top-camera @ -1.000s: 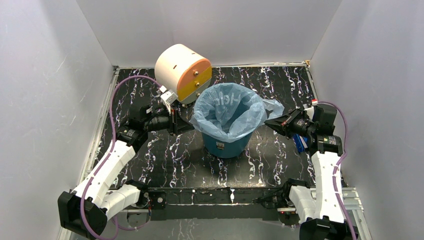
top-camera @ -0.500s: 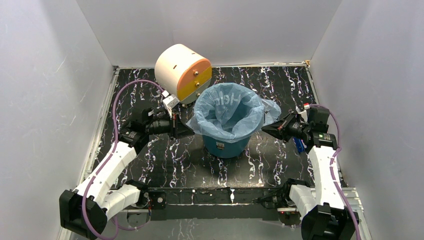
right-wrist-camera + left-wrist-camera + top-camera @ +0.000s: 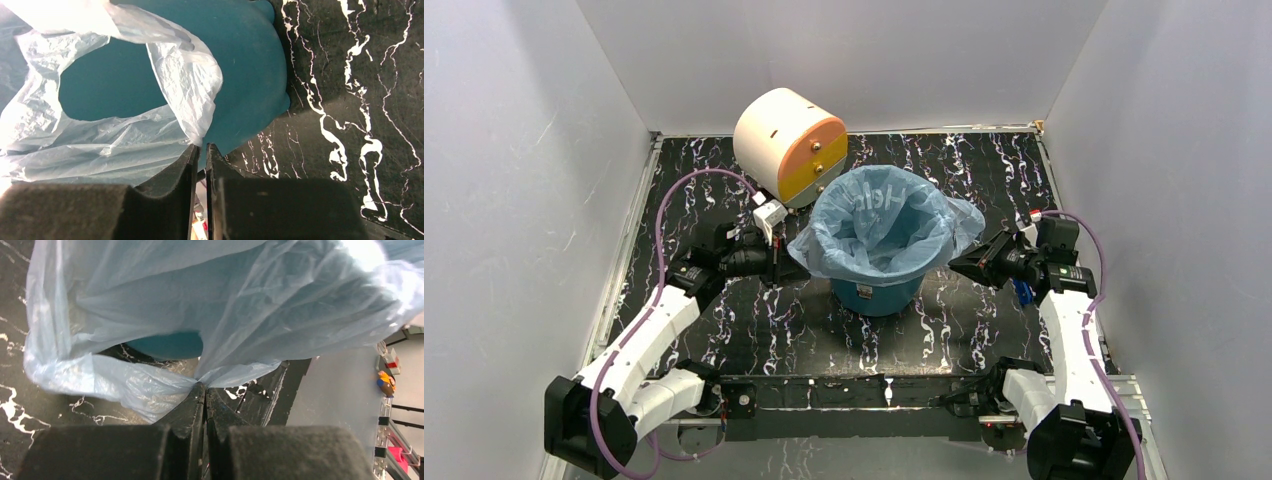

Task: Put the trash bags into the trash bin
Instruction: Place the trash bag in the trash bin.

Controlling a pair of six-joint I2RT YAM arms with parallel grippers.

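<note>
1. The left claw (image 3: pixel 204 386) is clenched on a gathered fold of the thin, translucent, pale blue plastic trash bag (image 3: pixel 225 300), with the film pinched right at its closed tips.
2. The right claw (image 3: pixel 200 147) is just opening at the bag's hem at the opposite side, where a twist of film runs to one of its slightly parted tips.
3. Just ahead of each claw, between the two, stands the round teal plastic trash bin (image 3: pixel 879 295). The bag sits inside it with its mouth open and its hem turned out over the rim, drooping lower on the left claw's side.
4. Beyond the left claw, behind the bin, a cream and orange drum-shaped box (image 3: pixel 789 145) sits close to the rim. Behind the right claw's wrist a small dark blue flat object (image 3: pixel 1022 290) lies on the black marbled desk (image 3: pixel 754 330).
5. Likely risks:
   - The film looks flimsy, so a hard downward tug could tear it at the left claw's pinch.
   - If the left claw pulls too hard, it could drag the liner off the far rim, or tip or slide the bin.
   - If the hem is let go before it is seated under the rim, the crinkly film may spring back up.
   - If the left claw swings away carelessly, it could knock the drum-shaped box.
</note>
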